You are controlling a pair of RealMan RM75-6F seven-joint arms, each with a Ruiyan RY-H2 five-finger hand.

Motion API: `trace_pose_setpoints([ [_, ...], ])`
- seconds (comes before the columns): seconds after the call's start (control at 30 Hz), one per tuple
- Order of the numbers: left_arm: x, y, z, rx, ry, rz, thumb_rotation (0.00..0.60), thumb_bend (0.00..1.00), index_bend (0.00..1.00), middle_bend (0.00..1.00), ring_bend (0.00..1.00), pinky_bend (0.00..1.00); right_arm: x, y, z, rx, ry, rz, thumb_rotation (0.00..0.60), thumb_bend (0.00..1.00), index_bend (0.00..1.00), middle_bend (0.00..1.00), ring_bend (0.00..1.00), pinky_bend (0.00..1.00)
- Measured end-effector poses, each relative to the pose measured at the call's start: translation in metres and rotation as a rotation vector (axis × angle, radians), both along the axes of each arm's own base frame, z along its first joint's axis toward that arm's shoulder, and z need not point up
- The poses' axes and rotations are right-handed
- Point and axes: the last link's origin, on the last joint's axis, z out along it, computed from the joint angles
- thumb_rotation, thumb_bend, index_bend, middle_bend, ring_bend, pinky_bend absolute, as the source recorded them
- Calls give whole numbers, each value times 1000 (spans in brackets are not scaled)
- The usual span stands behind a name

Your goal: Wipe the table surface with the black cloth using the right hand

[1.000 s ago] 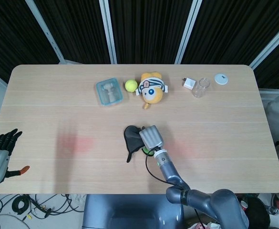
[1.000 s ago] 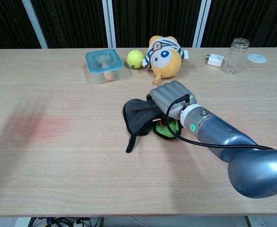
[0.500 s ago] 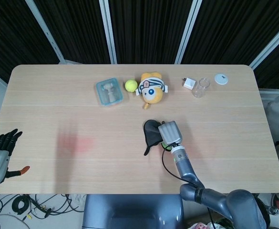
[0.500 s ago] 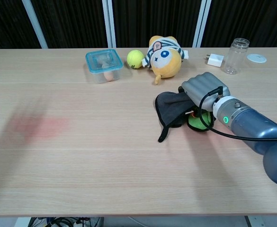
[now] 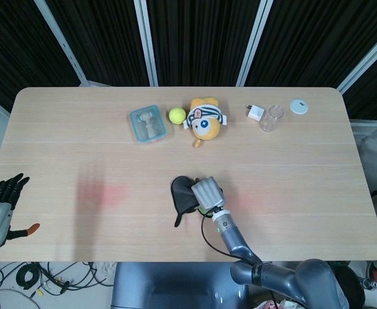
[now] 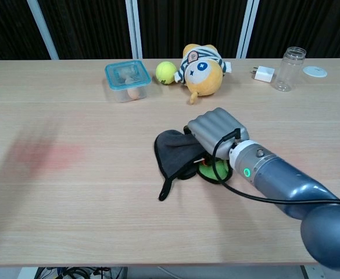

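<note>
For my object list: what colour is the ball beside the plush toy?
Yellow-green ball; the chest view shows it best.

Black cloth (image 6: 174, 156) — dark charcoal, plain, no pattern. Right hand (image 6: 215, 128) silver-grey, with a bright green patch under the palm and a small green light on the grey-blue wrist. Left hand (image 5: 0, 206) has black fingers, a grey back and an orange tip on the thumb. Table (image 6: 100, 221) is light wood grain with a faint reddish smudge at the left. Container (image 6: 126, 79) — clear with a teal-blue lid rim. Ball (image 6: 165, 72) yellow-green. Plush toy (image 6: 201, 70) orange-yellow with a navy-and-white striped top. Charger (image 6: 264, 74) white, jar (image 6: 289, 69) clear, round lid (image 6: 315, 71) white. Backdrop black with white-grey bars.
</note>
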Motion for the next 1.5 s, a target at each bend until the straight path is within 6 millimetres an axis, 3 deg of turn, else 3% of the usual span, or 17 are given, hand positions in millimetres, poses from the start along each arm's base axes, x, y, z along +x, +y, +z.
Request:
trace_pose_setpoints([
  [0.4,0,0,0,3,2,1,600,0,0,0,0,0,38,39,-25,102,-84,91,600,532,777,737,730,782],
  [0.57,0,0,0,5,2,1,600,0,0,0,0,0,37,37,-26,92,-71,87,600,532,777,737,730,782],
  [1.03,0,0,-1,3,-1,5,600,0,0,0,0,0,-7,-14,6,-83,33,-37,600,534,777,737,730,782],
  [1.27,0,0,1,10,-10,11,600,0,0,0,0,0,-29,-40,34,-177,113,-73,600,534,777,736,730,782],
  [1.5,0,-1,2,16,-14,12,600,0,0,0,0,0,-66,-60,75,-275,214,-128,600,534,777,733,727,782],
])
